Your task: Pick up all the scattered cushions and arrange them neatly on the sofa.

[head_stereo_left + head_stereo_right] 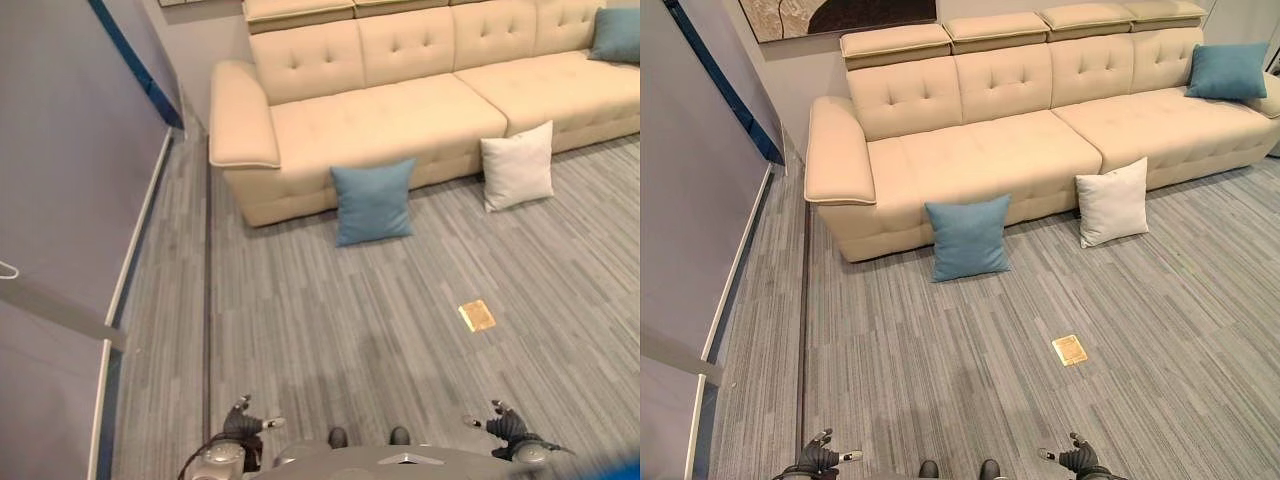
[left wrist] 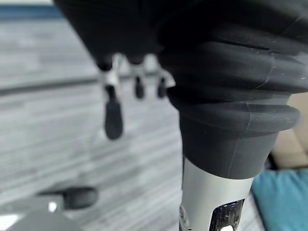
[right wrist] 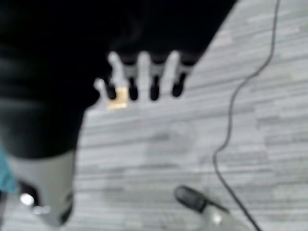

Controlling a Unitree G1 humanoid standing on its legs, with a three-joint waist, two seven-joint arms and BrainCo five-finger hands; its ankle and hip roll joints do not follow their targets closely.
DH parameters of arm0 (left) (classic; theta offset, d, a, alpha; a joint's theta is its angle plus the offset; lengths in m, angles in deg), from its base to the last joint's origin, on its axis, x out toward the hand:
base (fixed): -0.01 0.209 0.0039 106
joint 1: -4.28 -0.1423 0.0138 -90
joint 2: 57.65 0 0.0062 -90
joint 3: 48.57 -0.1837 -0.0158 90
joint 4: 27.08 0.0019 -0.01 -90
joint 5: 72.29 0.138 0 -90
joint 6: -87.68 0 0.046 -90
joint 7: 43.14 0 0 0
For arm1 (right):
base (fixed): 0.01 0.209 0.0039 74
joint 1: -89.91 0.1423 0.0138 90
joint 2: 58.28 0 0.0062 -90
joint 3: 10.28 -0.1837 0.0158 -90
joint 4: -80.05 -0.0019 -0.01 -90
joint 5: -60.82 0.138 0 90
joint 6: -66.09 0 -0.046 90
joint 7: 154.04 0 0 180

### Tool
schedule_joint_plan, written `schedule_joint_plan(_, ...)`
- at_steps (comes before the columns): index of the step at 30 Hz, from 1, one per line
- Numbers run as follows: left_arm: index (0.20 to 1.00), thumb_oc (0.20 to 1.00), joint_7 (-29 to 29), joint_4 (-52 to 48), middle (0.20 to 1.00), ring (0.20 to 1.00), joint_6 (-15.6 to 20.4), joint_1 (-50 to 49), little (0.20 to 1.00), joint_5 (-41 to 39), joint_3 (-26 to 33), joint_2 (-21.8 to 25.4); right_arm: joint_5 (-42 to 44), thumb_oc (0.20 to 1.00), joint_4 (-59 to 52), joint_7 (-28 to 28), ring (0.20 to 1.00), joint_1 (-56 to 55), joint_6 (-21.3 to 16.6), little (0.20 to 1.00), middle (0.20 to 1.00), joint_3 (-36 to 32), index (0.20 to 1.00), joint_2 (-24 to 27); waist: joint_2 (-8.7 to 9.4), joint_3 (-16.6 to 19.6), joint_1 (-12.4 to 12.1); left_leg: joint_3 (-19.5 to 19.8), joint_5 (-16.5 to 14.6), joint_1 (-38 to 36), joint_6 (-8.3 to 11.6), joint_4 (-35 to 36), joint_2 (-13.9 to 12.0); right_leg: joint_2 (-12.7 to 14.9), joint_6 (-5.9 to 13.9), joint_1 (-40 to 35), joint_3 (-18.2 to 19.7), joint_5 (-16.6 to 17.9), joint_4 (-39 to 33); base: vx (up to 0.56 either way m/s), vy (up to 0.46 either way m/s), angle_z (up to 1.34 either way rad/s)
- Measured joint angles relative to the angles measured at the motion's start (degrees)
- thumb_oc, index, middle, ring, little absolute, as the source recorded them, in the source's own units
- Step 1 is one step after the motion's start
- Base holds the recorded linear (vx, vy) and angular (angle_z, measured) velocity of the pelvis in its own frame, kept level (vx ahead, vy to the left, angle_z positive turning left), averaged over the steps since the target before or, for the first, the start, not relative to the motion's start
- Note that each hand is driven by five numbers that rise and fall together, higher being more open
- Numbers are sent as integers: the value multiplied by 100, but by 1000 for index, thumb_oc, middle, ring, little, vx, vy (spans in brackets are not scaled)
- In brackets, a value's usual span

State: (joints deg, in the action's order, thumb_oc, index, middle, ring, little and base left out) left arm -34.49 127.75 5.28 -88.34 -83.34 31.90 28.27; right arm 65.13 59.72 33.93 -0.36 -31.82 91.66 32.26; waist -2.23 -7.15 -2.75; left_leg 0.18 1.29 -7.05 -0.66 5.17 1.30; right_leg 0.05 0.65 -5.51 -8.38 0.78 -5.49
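Grey striped carpet floor (image 1: 940,360), long cream sofa (image 1: 990,150), square blue cushion (image 1: 967,238) and white cushion (image 1: 1112,202) leaning on its front, another blue cushion (image 1: 1227,71) on the seat, small gold floor plate (image 1: 1070,349), left hand (image 1: 820,458) and right hand (image 1: 1078,458) low, fingers loose, holding nothing

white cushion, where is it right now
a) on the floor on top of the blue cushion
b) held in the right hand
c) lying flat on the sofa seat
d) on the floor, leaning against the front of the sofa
d: the white cushion stands on the floor propped against the front of the sofa, apart from the blue cushion on the floor, and the right hand hangs low, holding nothing.
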Motion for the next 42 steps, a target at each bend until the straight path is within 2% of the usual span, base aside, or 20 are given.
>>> schedule_joint_plan(9, 1000, 1000, 0, 59, 1000, 1000, 1, -33, 1000, -7, 4, -34, 0, 1000, -1, -13, 1000, 15, 9, 1000, 1000, 53, 1000, -82, 80, -13, -86, -25, -15, -1, -16, 2, 9, -1, 12, 16, 51, 12, 5, 10, 34, -2)
schedule_joint_plan(13, 1000, 1000, 2, 197, 1000, 1000, -15, -5, 1000, -5, 0, -19, -2, 1000, 0, -12, 1000, 71, 11, 1000, 1000, 64, 1000, -80, 140, -52, -139, -131, -33, 15, -46, 0, 26, 6, 19, 197, 162, -22, 266, -49, 79, -19)
schedule_joint_plan(16, 1000, 1000, 4, 228, 1000, 1000, -61, 125, 1000, -4, -2, 27, -5, 1000, 106, -11, 1000, 284, 26, 1000, 1000, 182, 1000, -90, 180, -169, -136, -235, -44, 70, -167, -14, 5, 89, 346, 791, 208, -371, 1340, -6, 77, -18)
schedule_joint_plan(19, 1000, 1000, 7, 220, 1000, 1000, -63, 296, 1000, -14, -11, 83, -5, 1000, 105, -10, 1000, 329, 36, 1000, 1000, 247, 1000, -75, 308, -309, -125, -214, -75, 89, -282, -53, 96, 224, 353, 1077, 188, -550, 2025, 8, 59, 0)
schedule_joint_plan(20, 1000, 1000, 4, 220, 1000, 1000, -64, 335, 1000, -18, -11, 88, -5, 1000, 109, -7, 1000, 389, 45, 1000, 1000, 251, 1000, -78, 293, -420, -112, -230, -44, 69, -331, -57, 78, 257, 469, 1294, 177, -568, 2376, 145, 89, -1)
schedule_joint_plan(21, 1000, 1000, 7, 221, 1000, 1000, -65, 443, 1000, -42, 4, 105, -6, 1000, 103, -9, 1000, 405, 71, 1000, 1000, 278, 1000, -145, 349, -493, -130, -281, -70, 48, -382, -62, 92, 387, 517, 1540, -34, -587, 2842, 216, 52, -8)
schedule_joint_plan(22, 1000, 1000, 7, 221, 1000, 1000, -66, 432, 1000, -74, 4, 105, -6, 1000, 96, -9, 1000, 408, 71, 1000, 1000, 276, 1000, -192, 324, -524, -133, -286, -90, -4, -377, -25, 97, 430, 489, 1541, -228, -604, 2890, 238, 14, -15)
schedule_joint_plan(24, 1000, 1000, 7, 223, 1000, 1000, -71, 367, 1000, -82, 7, 94, -14, 1000, 33, -26, 1000, 422, 69, 1000, 1000, 280, 1000, -243, 340, -512, -129, -296, -151, -33, -354, 6, 68, 440, 454, 1555, -539, -683, 2792, 198, -44, -19)
schedule_joint_plan(26, 1000, 1000, 5, 227, 1000, 1000, -72, 357, 1000, -82, 6, 93, -18, 1000, -79, -41, 1000, 473, 73, 1000, 1000, 279, 1000, -236, 394, -526, -108, -309, -196, -21, -333, 4, 23, 434, 461, 1676, -599, -680, 2511, 234, -45, -16)
schedule_joint_plan(29, 1000, 1000, 4, 224, 1000, 1000, -75, 305, 1000, -83, 13, 109, -17, 1000, -137, -61, 1000, 482, 72, 1000, 1000, 314, 1000, -251, 461, -490, -99, -308, -311, -56, -223, 4, -62, 483, 553, 1869, -660, -391, 1837, 312, -54, 3)
schedule_joint_plan(30, 1000, 1000, 4, 226, 1000, 1000, -77, 307, 1000, -86, 13, 109, -16, 1000, -95, -63, 1000, 470, 73, 1000, 1000, 316, 1000, -256, 503, -465, -59, -260, -362, -123, -154, 4, -68, 492, 471, 1788, -676, -183, 1808, 305, -80, 39)
schedule_joint_plan(31, 1000, 1000, 0, 227, 1000, 1000, -87, 240, 1000, -93, -1, 22, -13, 1000, -6, -61, 1000, 392, 78, 1000, 1000, 320, 1000, -234, 367, -360, 21, -59, -491, -233, -43, -28, -312, 168, 159, 1386, -657, -255, 1472, 310, -120, 42)
schedule_joint_plan(32, 1000, 1000, -4, 222, 1000, 1000, -86, 231, 1000, -95, -4, -4, -13, 1000, -17, -53, 1000, 318, 76, 1000, 1000, 352, 1000, -221, 380, -284, 25, 42, -511, -258, 33, -89, -348, 68, 158, 1283, -666, -228, 1335, 292, -147, 34)
schedule_joint_plan(33, 1000, 1000, -2, 166, 1000, 1000, -81, 194, 1000, -175, 8, -13, -7, 1000, -18, -57, 1000, 286, 76, 1000, 1000, 354, 1000, -217, 377, -240, -44, 86, -471, -267, 143, -265, -448, 8, 44, 1138, -749, -279, 1225, 212, -164, 42)
schedule_joint_plan(35, 1000, 1000, -2, 77, 1000, 1000, -67, 396, 1000, -201, -25, -4, 8, 1000, -31, -49, 1000, 171, 74, 1000, 1000, 393, 1000, -210, 597, -231, 6, 217, -641, 292, 494, -1534, -387, 26, -69, 646, -1032, -135, 622, 116, -168, 62)
schedule_joint_plan(38, 1000, 1000, 0, -376, 1000, 1000, -54, 542, 1000, -335, -129, 33, 88, 1000, -119, -13, 1000, 337, 67, 1000, 1000, 497, 1000, -168, 815, -327, -257, 207, -588, 1478, 725, -3544, -336, 14, -519, 563, -1065, -67, 399, 151, -109, 9)
schedule_joint_plan(39, 1000, 1000, -1, -447, 1000, 1000, -57, 629, 1000, -356, -161, 39, 110, 1000, -115, 3, 1000, 452, 73, 1000, 1000, 545, 1000, -190, 864, -385, -315, 137, -597, 1737, 700, -3784, -316, -12, -492, 496, -1085, -86, 255, 239, -6, 14)
schedule_joint_plan(40, 1000, 1000, -2, -482, 1000, 1000, -58, 692, 1000, -367, -186, 50, 113, 1000, -115, 4, 1000, 513, 72, 1000, 1000, 561, 1000, -220, 914, -436, -315, 35, -625, 1879, 655, -3669, -310, -21, -489, 412, -1103, -84, 123, 367, 55, 16)
schedule_joint_plan(41, 1000, 1000, 0, -497, 1000, 1000, -60, 761, 1000, -414, -175, 38, 116, 1000, -114, -1, 1000, 697, 65, 1000, 1000, 551, 1000, -256, 943, -592, -379, -129, -476, 1924, 618, -2156, -313, -64, -357, 255, -1131, -169, -9, 371, 75, 10)
schedule_joint_plan(42, 1000, 1000, 2, -498, 1000, 1000, -62, 758, 1000, -413, -165, 39, 115, 1000, -113, 7, 1000, 754, 64, 1000, 1000, 552, 1000, -240, 906, -617, -385, -208, -267, 1910, 607, -1531, -307, -101, -269, 198, -1138, -236, -12, 383, 94, 4)
